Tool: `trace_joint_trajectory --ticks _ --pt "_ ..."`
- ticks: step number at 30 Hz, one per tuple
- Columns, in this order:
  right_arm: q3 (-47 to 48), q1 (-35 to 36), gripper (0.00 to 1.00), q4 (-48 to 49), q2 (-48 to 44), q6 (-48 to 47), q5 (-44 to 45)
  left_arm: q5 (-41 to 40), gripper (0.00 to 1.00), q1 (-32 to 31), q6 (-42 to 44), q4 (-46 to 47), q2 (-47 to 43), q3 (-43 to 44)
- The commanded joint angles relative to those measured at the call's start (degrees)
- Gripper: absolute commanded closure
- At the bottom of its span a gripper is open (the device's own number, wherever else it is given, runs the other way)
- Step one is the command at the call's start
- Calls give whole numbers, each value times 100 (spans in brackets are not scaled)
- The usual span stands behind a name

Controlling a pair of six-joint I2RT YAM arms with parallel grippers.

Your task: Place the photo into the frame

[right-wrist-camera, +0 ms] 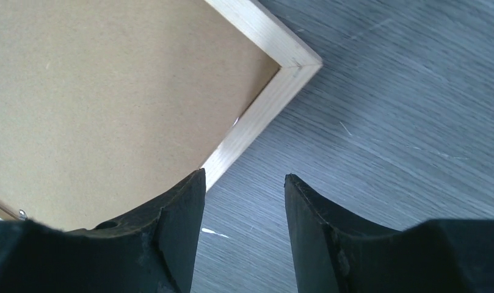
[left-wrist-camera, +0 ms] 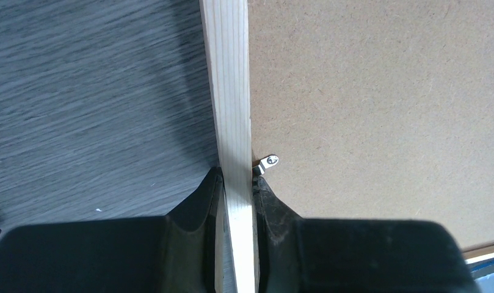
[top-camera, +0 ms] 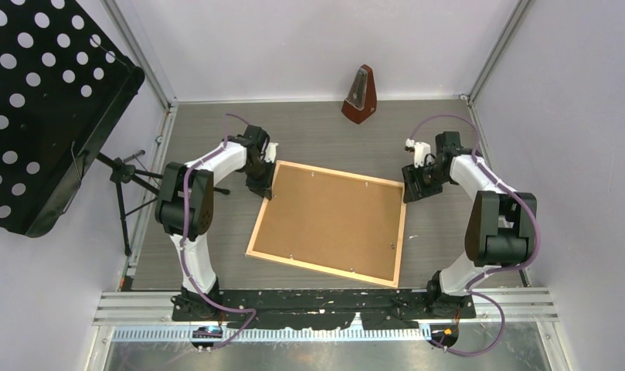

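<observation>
left gripper (left-wrist-camera: 237, 177) pinches the frame (left-wrist-camera: 229, 91) on its left side, near the far corner | right gripper (right-wrist-camera: 244, 183) fingers apart, holding nothing, by the far right corner | frame lies back up on the table (top-camera: 309, 124), brown board (top-camera: 332, 220) in it

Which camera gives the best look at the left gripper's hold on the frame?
Left wrist: the left gripper pinches the frame by its wooden rail, beside a metal tab. Top external shows that gripper near the frame's far left corner, contact too small to judge. Right wrist shows only another frame corner.
</observation>
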Motion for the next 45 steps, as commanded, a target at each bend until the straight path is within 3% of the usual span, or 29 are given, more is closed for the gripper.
trace_joint_trajectory --ticks 1,15,21,25,31,33,45 --pt "4 -183 45 154 248 169 -320 209 100 16 37 112 -228 -71" --pt "22 -238 47 186 762 331 -733 191 100 16 40 135 -235 -97" --pt "124 -238 55 208 1017 455 -794 191 100 16 33 160 -279 -136" --pt "305 -231 68 211 1199 516 -859 214 100 25 33 150 -305 -180" --pt "913 -172 85 197 1510 591 -839 374 97 78 53 79 -361 -267" --pt "1170 -105 88 183 1680 611 -824 428 100 78 75 94 -396 -370" --pt "2953 643 92 77 2736 603 -588 776 100 78 168 66 -820 -948"
